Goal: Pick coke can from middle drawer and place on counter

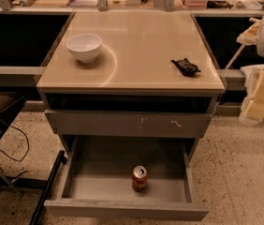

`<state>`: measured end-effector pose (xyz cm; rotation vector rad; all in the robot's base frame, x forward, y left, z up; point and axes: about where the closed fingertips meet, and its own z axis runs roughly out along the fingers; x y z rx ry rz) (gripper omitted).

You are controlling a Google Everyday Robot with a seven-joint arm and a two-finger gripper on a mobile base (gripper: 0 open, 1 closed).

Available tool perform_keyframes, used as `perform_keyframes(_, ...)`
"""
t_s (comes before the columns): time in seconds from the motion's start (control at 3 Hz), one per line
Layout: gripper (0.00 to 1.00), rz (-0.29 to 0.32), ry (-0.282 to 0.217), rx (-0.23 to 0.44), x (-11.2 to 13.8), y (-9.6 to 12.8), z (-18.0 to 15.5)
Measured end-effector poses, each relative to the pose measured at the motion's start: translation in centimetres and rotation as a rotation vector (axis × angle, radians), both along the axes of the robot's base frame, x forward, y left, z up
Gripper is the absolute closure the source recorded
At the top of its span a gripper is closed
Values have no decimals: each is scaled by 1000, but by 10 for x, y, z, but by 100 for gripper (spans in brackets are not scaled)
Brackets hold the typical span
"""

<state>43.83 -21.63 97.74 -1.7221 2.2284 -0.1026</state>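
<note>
The coke can [139, 178] stands upright near the front middle of the open middle drawer [122, 209], on its grey inner tray. The drawer is pulled out toward me below the cabinet. The beige counter [136, 41] is the cabinet top above it. My gripper [257, 102] is at the right edge of the view, pale and yellowish. It hangs beside the cabinet's right front corner, above counter height. It is well above and to the right of the can and touches nothing.
A white bowl [84, 46] sits at the counter's left and a small black object [185, 66] at its right. A shut drawer front with pale scratches [127, 124] sits above the open drawer. A dark chair and cable [1, 125] stand at left.
</note>
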Motion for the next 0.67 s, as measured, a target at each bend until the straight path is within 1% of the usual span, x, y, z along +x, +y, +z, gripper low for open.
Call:
perform_keyframes(0.33, 0, 0, 0, 0, 0, 0, 0)
perform_keyframes(0.67, 0, 9, -4, 26, 0, 0, -10)
